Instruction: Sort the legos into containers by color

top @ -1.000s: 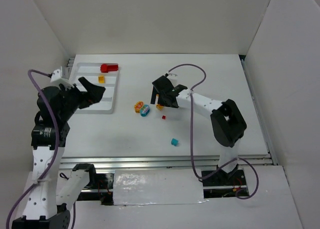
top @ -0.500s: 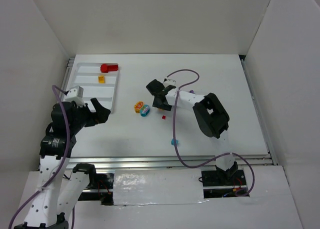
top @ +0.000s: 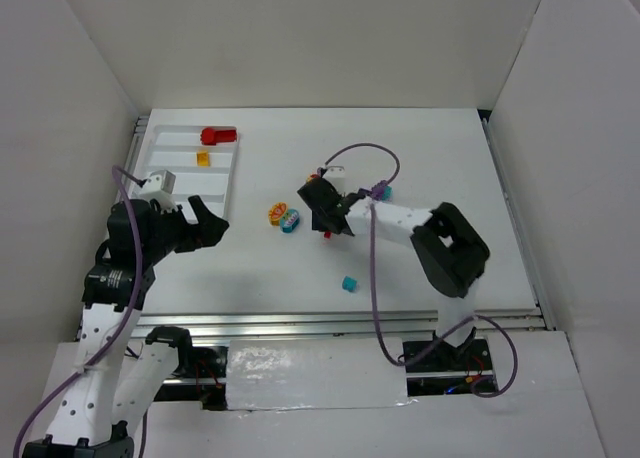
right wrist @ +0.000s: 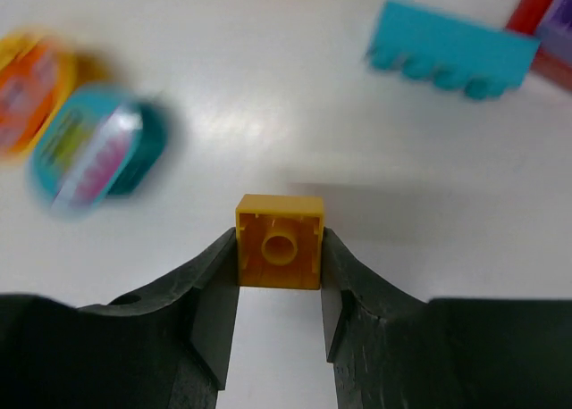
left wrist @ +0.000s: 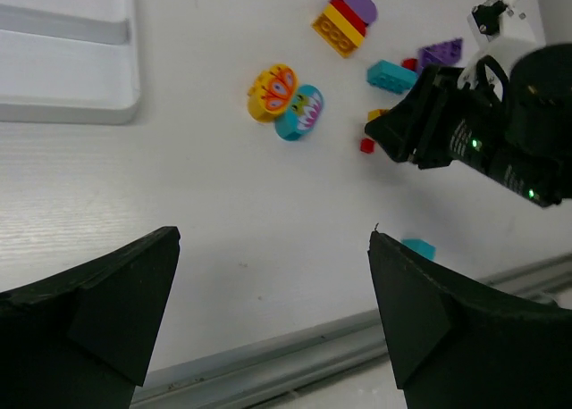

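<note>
A small yellow lego [right wrist: 279, 240] is pinched between my right gripper's [right wrist: 279, 248] two fingers, hollow underside facing the camera, just above the table. From above, that right gripper [top: 322, 218] sits mid-table beside a rounded orange lego [top: 278, 214] and a rounded teal lego [top: 290, 221]. A tiny red lego [top: 327, 235] lies just below it. The white tray of containers [top: 160, 173] at the far left holds a red lego [top: 217, 135] and a yellow lego [top: 203, 159]. My left gripper [top: 212, 223] hangs open and empty near the tray's front right corner.
A teal brick [top: 349, 284] lies alone toward the front rail [top: 330, 323]. More bricks cluster behind the right gripper: a yellow-red-purple stack [left wrist: 344, 18], a teal brick [left wrist: 391, 75] and a purple one [left wrist: 441, 52]. White walls enclose the table.
My right gripper has shut on the yellow lego and shifted slightly forward. My left arm has pulled back from over the tray to its front corner, staying open.
</note>
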Robot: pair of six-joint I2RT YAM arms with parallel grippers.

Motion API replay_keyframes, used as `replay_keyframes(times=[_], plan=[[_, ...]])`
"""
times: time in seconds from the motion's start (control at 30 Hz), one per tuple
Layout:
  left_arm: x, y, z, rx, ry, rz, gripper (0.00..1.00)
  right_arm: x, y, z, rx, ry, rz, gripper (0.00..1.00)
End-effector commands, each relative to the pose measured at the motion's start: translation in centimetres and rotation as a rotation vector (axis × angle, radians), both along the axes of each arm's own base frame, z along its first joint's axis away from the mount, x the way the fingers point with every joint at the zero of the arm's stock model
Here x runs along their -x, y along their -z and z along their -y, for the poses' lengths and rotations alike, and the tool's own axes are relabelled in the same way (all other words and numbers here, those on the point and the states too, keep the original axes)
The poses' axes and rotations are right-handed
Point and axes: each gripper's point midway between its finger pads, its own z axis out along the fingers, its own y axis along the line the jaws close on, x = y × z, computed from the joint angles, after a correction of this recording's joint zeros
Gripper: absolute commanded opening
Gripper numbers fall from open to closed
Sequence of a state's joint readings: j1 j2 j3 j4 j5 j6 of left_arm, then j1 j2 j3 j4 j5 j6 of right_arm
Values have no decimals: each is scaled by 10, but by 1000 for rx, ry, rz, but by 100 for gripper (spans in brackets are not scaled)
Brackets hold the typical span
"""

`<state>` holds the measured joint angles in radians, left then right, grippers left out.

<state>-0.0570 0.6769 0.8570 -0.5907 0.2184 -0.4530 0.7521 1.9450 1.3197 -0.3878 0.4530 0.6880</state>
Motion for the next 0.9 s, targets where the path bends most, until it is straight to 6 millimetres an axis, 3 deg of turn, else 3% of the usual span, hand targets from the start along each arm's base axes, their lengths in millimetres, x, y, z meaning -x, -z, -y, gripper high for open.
replay_keyframes(times=[0.0, 0.03, 0.07, 0.1, 0.17, 0.23, 0.4, 0.57, 0.67, 0.87], plan=[[-2, -25, 35, 136, 164, 16, 99, 40, -98, -59, -64, -445, 324, 0], [-1, -29, 44, 201, 184, -7, 99, 65, -102, -53, -71, -534, 359, 0], [-1, -27, 52, 250, 213, -33, 99, 77, -119, -66, -120, -609, 432, 0], [3, -40, 67, 344, 276, -31, 99, 104, -121, -78, -150, -757, 442, 0], [9, -37, 82, 447, 337, -61, 100, 137, -136, -75, -228, -879, 486, 0], [16, -53, 100, 557, 426, -46, 99, 171, -152, -73, -315, -990, 540, 0], [42, -36, 148, 578, 577, -176, 99, 196, -183, -54, -381, -1018, 628, 0], [70, -14, 189, 624, 697, -269, 99, 216, -198, -49, -416, -1083, 635, 0], [75, -6, 201, 615, 708, -300, 100, 220, -199, -47, -412, -1084, 636, 0], [72, 5, 203, 601, 684, -324, 99, 227, -188, -50, -351, -1091, 602, 0]])
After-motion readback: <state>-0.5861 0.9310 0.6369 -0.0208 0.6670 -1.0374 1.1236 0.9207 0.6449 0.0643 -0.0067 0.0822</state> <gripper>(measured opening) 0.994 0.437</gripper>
